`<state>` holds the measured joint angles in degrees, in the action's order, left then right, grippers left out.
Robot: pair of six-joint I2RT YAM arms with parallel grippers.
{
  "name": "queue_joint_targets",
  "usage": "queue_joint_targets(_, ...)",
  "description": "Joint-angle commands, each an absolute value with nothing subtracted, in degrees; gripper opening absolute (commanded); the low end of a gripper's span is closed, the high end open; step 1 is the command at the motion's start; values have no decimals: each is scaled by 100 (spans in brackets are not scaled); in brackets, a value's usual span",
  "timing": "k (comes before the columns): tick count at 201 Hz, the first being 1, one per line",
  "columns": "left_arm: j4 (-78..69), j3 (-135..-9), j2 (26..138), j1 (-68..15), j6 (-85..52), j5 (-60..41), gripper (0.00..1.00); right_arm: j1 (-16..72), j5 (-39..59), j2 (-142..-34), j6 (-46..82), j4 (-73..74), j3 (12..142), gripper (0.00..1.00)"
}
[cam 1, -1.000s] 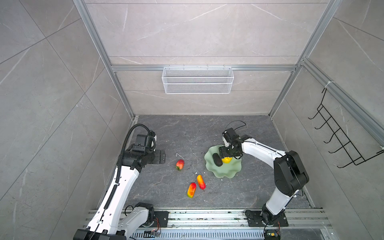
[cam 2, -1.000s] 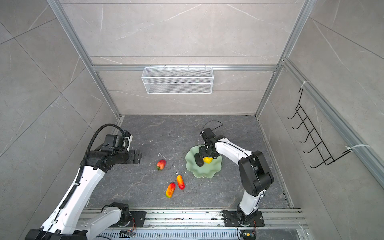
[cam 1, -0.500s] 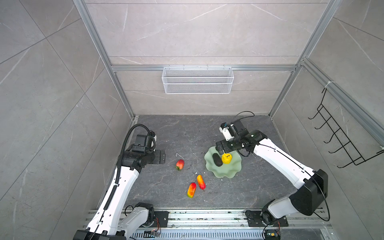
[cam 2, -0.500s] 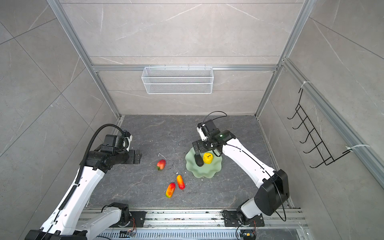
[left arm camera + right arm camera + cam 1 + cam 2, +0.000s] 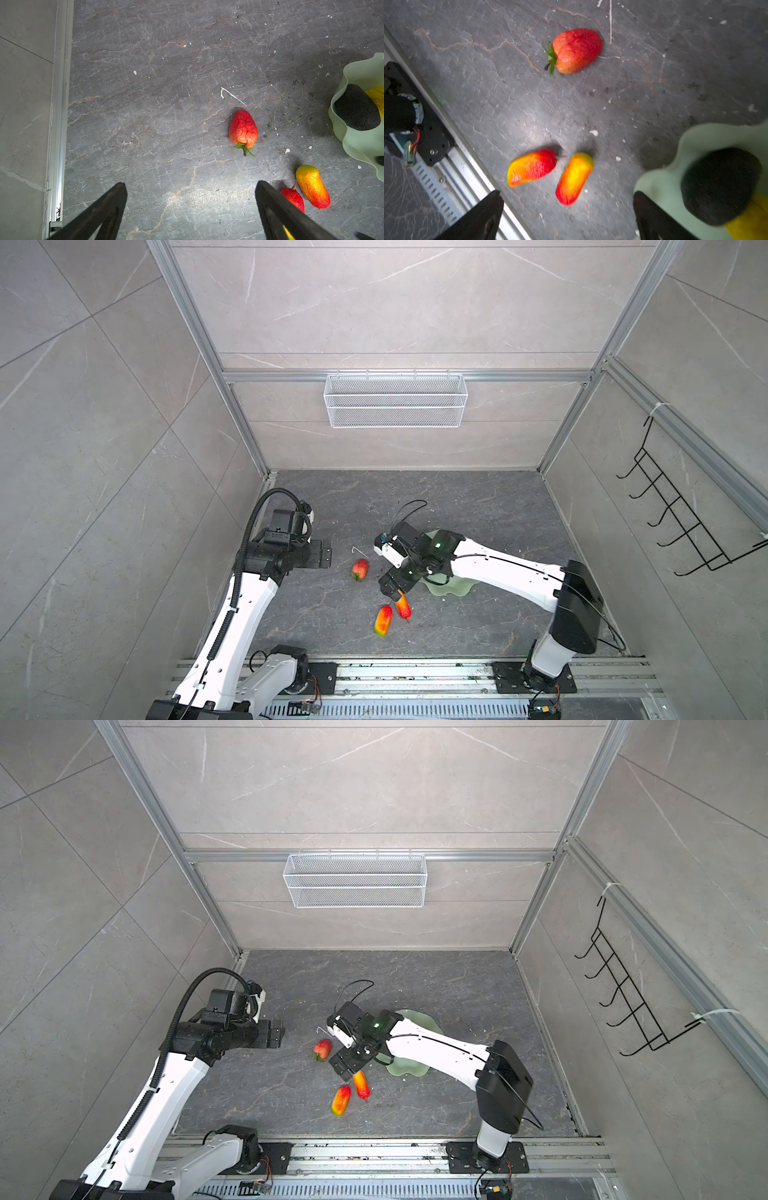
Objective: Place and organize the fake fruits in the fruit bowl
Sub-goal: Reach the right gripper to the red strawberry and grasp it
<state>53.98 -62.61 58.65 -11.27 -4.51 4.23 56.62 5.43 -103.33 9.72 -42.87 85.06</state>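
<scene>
A red-pink fruit (image 5: 360,569) (image 5: 243,129) lies on the dark stone floor. In front of it lie two elongated red-orange fruits (image 5: 383,620) (image 5: 403,605), close together. The pale green fruit bowl (image 5: 455,588) (image 5: 662,182) is mostly hidden under my right arm in both top views. It holds a dark oval fruit (image 5: 718,185) (image 5: 356,110) and a yellow fruit (image 5: 749,220). My right gripper (image 5: 392,584) (image 5: 566,194) hangs open and empty above the elongated fruit (image 5: 574,178) nearer the bowl. My left gripper (image 5: 326,553) (image 5: 191,184) hovers open and empty, left of the red-pink fruit.
A white wire mesh basket (image 5: 395,400) hangs on the back wall. A black hook rack (image 5: 681,522) is on the right wall. The arms' base rail (image 5: 415,672) runs along the front edge. A thin white scrap (image 5: 231,95) lies by the red-pink fruit.
My right gripper opened over the bowl, left the yellow fruit there, and swung left and forward to above the elongated fruits. The left arm has not moved.
</scene>
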Motion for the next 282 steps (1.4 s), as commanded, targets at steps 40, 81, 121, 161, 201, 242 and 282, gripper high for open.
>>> queue_joint_targets(40,5548,-6164,5569,-1134,-392,525,100,5695,295,-12210,2221,-4309,10749,99)
queue_joint_targets(81,5537,-6106,5581,-1132,-357,543,100,5704,39,-13313,2663,-5086,12146,98)
queue_joint_targets(121,5513,-6047,5530,-1134,-269,589,100,5704,68,-13724,2692,-5259,12243,96)
queue_joint_targets(161,5477,-6020,5550,-1129,-213,580,100,5696,53,-13757,2768,-5190,12076,90)
queue_joint_targets(201,5455,-6078,5657,-1134,-142,580,100,5695,70,-13735,2698,-5176,11968,76)
queue_joint_targets(242,5374,-6004,5705,-1134,-142,596,100,5678,45,-13820,2689,-5130,12014,66)
queue_joint_targets(282,5359,-5968,5687,-1134,-194,597,100,5617,41,-13843,2535,-5124,12093,61)
